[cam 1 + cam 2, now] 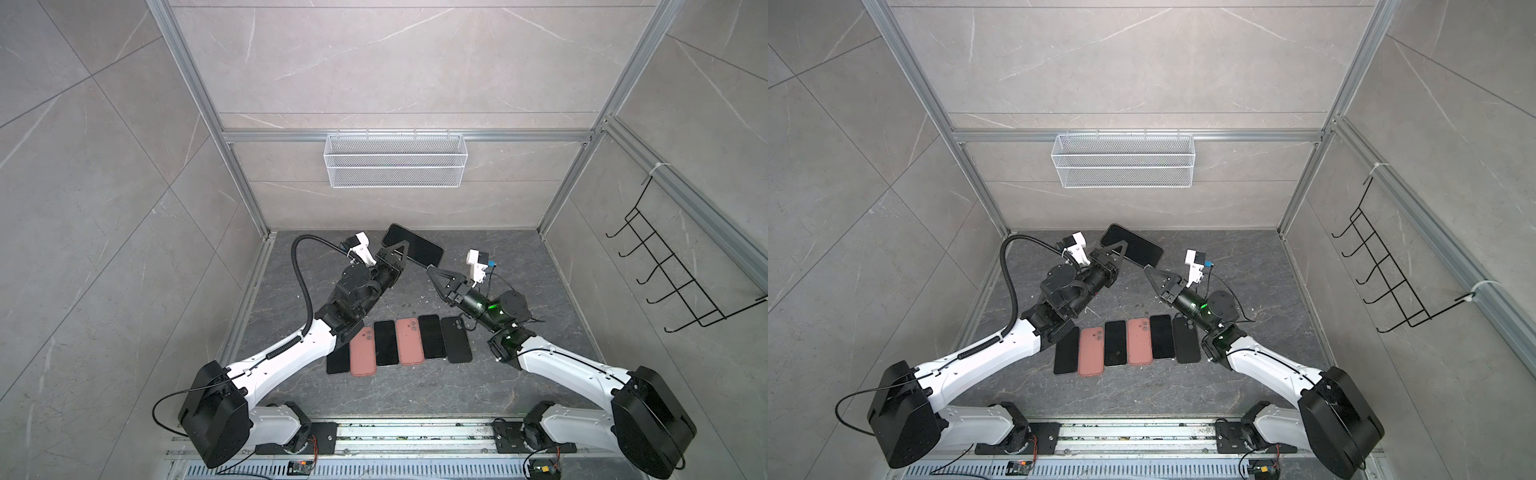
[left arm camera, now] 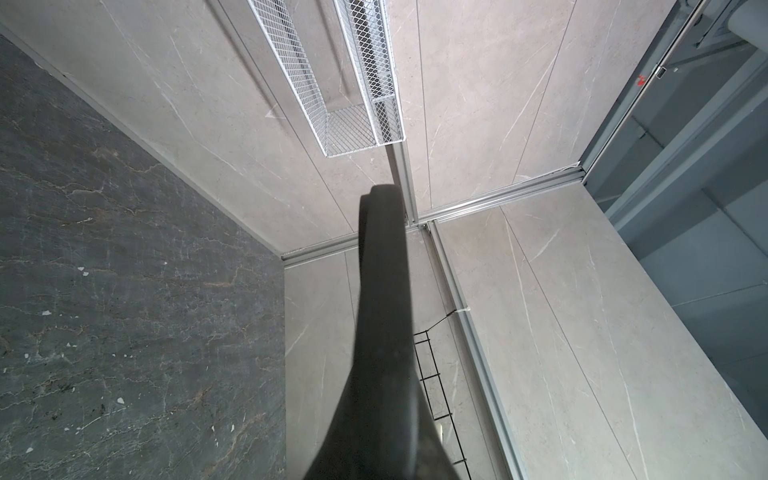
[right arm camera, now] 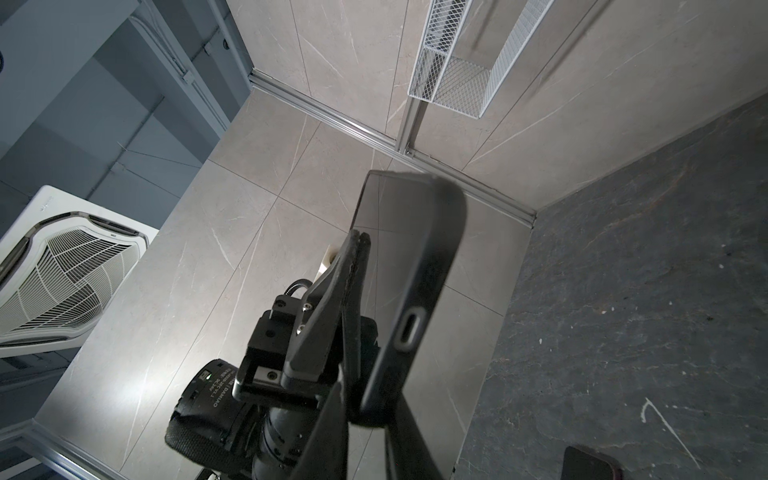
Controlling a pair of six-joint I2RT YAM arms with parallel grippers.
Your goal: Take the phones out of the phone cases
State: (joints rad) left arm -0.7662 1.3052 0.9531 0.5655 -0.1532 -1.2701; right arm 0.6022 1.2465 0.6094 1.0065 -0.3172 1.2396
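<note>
In both top views the black phone (image 1: 413, 244) (image 1: 1133, 245), still in its black phone case (image 3: 428, 266), hangs tilted above the far part of the dark floor. My left gripper (image 1: 404, 249) (image 1: 1123, 248) is shut on its long side, one finger (image 3: 347, 266) lying flat on the glossy screen. My right gripper (image 1: 430, 270) (image 1: 1147, 270) (image 3: 374, 415) meets the near corner, its jaws closing on the case's end beside the charging-port cutout (image 3: 409, 326). In the left wrist view only a blurred black shape of case edge and fingers (image 2: 384, 270) shows.
Several phones and cases lie in a row on the floor between the arms: two pink cases (image 1: 363, 351) (image 1: 409, 341), black phones (image 1: 385, 343) and a black case (image 1: 456, 340). A white mesh basket (image 1: 395, 160) hangs on the back wall. A black wire rack (image 1: 673, 266) is on the right wall.
</note>
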